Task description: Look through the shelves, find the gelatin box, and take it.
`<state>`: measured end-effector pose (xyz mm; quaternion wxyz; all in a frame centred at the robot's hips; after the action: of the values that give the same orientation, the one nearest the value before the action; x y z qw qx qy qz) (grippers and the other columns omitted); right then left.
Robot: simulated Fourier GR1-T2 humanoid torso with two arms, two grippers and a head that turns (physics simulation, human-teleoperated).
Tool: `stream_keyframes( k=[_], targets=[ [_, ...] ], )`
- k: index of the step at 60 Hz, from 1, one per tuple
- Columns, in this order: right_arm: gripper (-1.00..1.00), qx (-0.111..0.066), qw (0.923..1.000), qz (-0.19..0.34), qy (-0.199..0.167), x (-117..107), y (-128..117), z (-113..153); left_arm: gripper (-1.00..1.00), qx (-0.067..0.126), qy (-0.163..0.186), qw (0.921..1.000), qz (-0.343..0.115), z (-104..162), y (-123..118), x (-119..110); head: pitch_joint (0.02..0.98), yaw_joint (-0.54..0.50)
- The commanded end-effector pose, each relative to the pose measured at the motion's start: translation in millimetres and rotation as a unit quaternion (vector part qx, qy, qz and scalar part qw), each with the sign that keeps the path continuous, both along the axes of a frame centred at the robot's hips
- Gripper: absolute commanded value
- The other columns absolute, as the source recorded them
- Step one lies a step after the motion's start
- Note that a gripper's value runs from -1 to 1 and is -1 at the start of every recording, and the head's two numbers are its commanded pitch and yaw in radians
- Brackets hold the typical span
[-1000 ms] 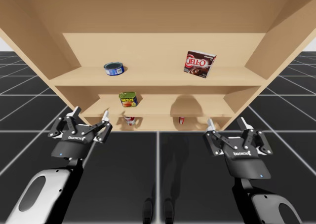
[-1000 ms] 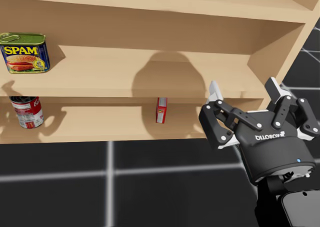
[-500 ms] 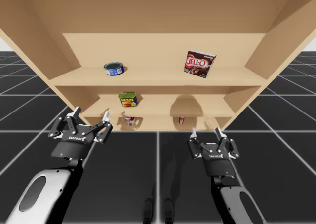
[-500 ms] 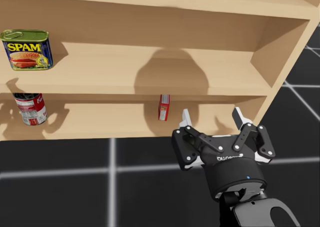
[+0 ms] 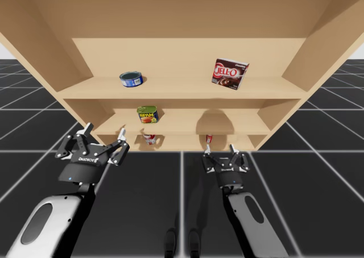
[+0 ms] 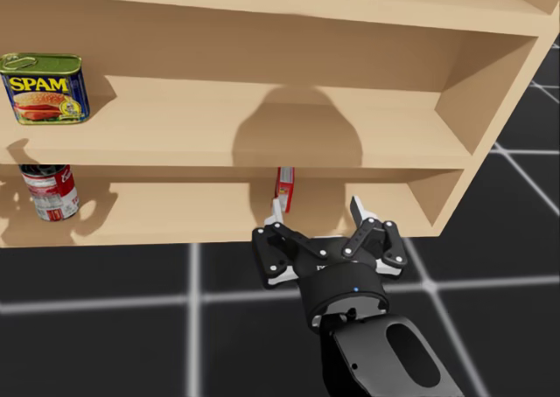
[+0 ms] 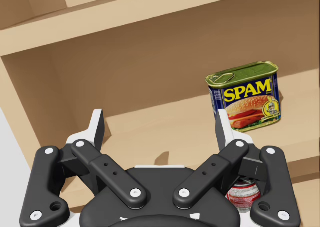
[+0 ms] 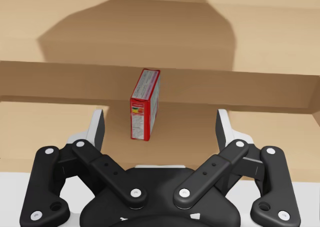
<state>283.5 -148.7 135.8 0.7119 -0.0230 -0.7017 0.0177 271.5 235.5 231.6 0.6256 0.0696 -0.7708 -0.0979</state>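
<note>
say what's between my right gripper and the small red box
Nothing: the right wrist view shows only bare shelf between the right gripper and the small red box.

**High view:** far, from above, facing the shelf unit past my left gripper and my right gripper. **Head view:** nearer, behind my right gripper. **Wrist views:** close, along each gripper. The right wrist and head views share the small red box ahead.
</note>
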Motion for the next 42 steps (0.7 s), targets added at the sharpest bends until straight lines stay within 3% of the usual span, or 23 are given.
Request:
stream_keyframes(
  k=[1, 12, 33, 42],
  targets=[
    [-1.0, 0.001, 0.9998, 0.001, 0.022, 16, 10, -9, -1.0, 0.0, -0.001, 1.0, -0.001, 1, 0, -1, 0.731, -0.2],
    [-1.0, -0.008, 0.9993, -0.01, 0.036, 34, 17, -14, -1.0, -0.001, -0.001, 1.0, -0.001, 1, 0, -1, 0.733, -0.2],
    [-1.0, 0.001, 0.9979, -0.027, 0.06, 62, 22, -19, -1.0, -0.003, 0.0, 1.0, -0.001, 2, 1, -2, 0.731, -0.2],
    [-1.0, -0.006, 0.9977, -0.028, 0.061, 72, 28, -23, -1.0, -0.004, 0.0, 1.0, -0.001, 2, 1, -2, 0.729, -0.2]
  ],
)
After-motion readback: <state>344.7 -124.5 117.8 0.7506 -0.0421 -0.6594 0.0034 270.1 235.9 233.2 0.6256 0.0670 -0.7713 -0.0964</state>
